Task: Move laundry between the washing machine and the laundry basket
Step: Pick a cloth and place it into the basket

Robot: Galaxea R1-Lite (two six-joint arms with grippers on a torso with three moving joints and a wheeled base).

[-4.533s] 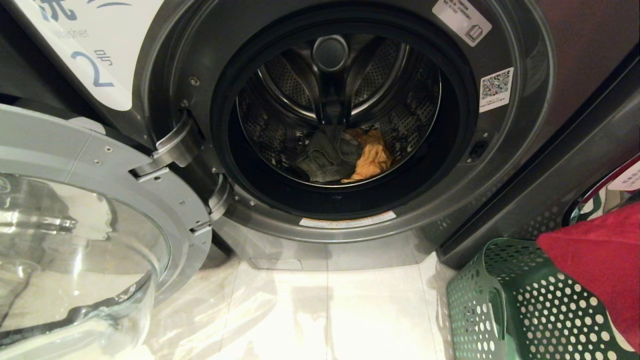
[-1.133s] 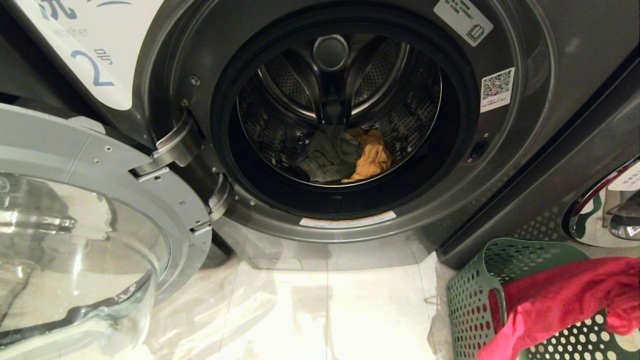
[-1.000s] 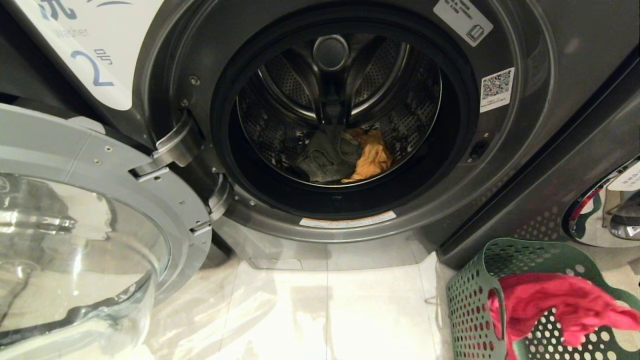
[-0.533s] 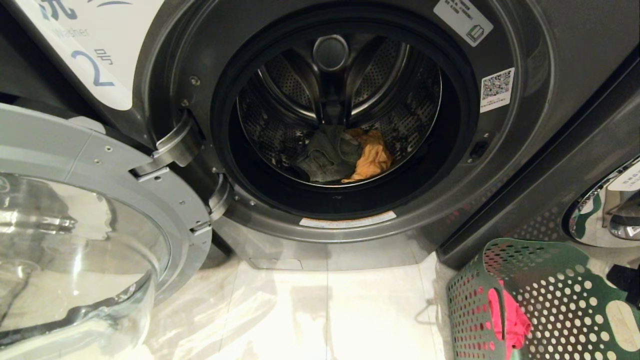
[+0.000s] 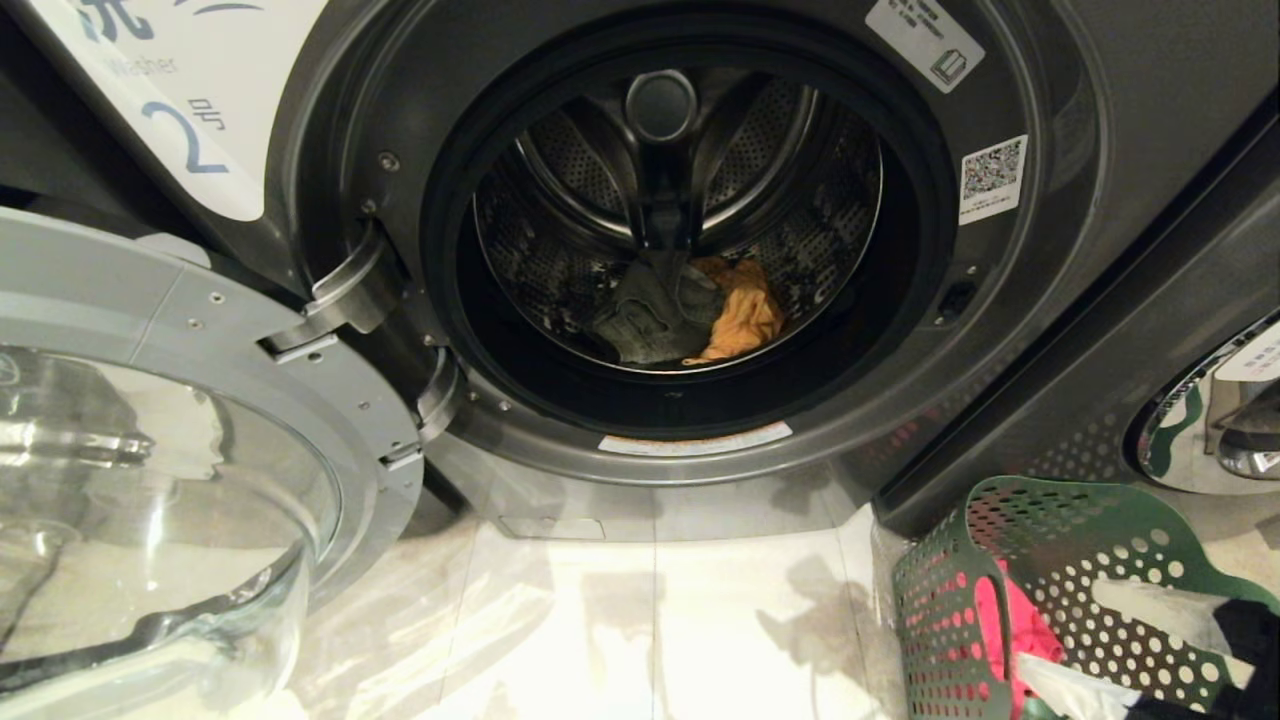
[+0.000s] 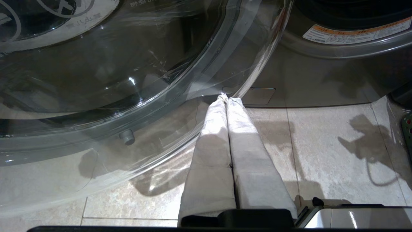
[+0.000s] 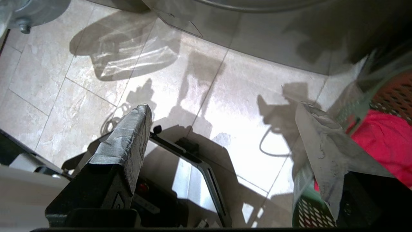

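Currently the washer (image 5: 1060, 300) door (image 5: 190, 330) stands open at left. Grey garment (image 5: 650, 310) and orange garment (image 5: 745, 310) lie together in the drum. Red garment (image 5: 1015, 640) lies in the basket (image 5: 1060, 520), near right. Right end effector (image 7: 222, 109) is spread wide, empty, apparently just over the basket rim. Left end effector (image 6: 227, 98) is closed, empty, above the floor (image 5: 640, 630).
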